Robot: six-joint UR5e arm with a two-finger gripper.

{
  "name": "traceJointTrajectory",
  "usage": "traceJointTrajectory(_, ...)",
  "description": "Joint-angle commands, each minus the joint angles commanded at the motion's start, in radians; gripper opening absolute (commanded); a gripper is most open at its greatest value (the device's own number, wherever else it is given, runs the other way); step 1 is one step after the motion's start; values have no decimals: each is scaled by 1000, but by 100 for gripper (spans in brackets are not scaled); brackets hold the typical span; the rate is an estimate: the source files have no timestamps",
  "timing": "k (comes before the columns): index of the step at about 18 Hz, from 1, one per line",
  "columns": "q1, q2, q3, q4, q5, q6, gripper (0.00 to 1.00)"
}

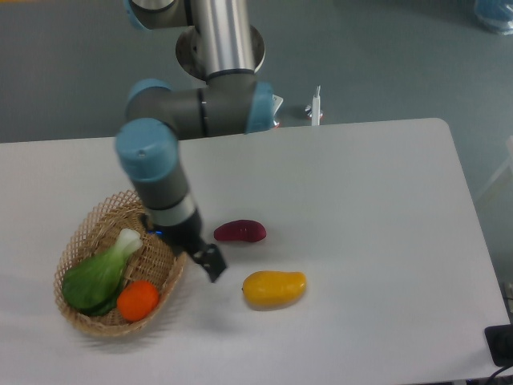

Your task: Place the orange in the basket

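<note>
The orange (138,300) is a small round orange-red fruit lying inside the basket (90,225), at its near right side, next to a green leafy vegetable (98,275). The basket is an oval tan wicker one at the table's left front. My gripper (210,263) hangs just right of the basket's rim, above the table, a short way from the orange. Its dark fingers hold nothing that I can see; the angle hides whether the jaws are open or shut.
A purple oblong vegetable (240,232) lies right of the gripper. A yellow-orange mango (274,289) lies in front of it. The arm's grey and blue links (156,172) reach over the basket's far side. The white table's front edge (321,377) is near.
</note>
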Motion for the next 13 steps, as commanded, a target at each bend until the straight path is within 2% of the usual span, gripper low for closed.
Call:
traceJointTrajectory(2,83,-23,28,-2,-46,110,100)
traceJointTrajectory(6,230,-35,23,-6,-87,331,100)
traceJointTrajectory(10,307,-45,28,-23,-97,434,100)
traceJointTrajectory(13,350,-54,45,-66,-97,511,100)
